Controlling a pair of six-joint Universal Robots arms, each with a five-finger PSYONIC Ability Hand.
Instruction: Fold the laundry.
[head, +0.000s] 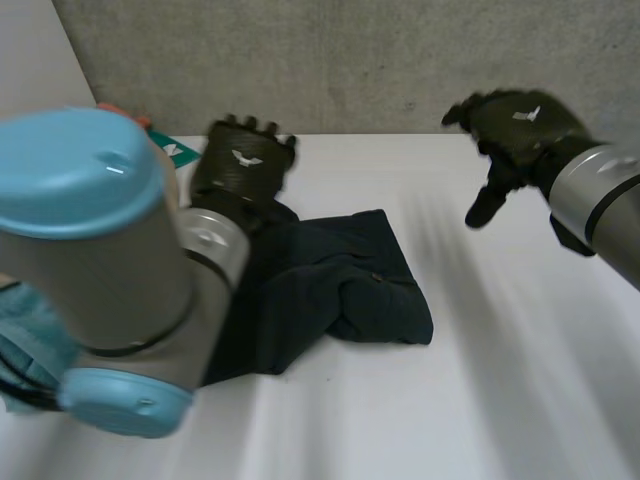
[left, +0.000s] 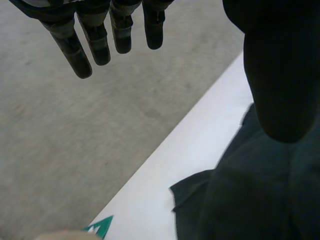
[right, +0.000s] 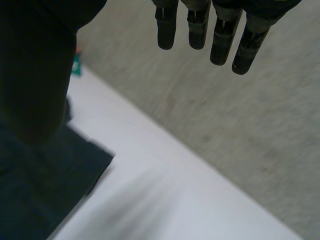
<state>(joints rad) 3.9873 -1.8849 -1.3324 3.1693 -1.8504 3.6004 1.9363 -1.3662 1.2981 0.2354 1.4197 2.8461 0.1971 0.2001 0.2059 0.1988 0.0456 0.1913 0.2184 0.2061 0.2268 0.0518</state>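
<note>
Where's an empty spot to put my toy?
The white table is bare beside the dark cloth, below the right robot hand, and in front of the cloth. It is crowded around the left robot hand at the cloth's far edge.

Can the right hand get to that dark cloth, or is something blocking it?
Probably yes. The right hand is open and apart from the dark cloth, with bare table between them. The left hand is over the cloth's other side.
</note>
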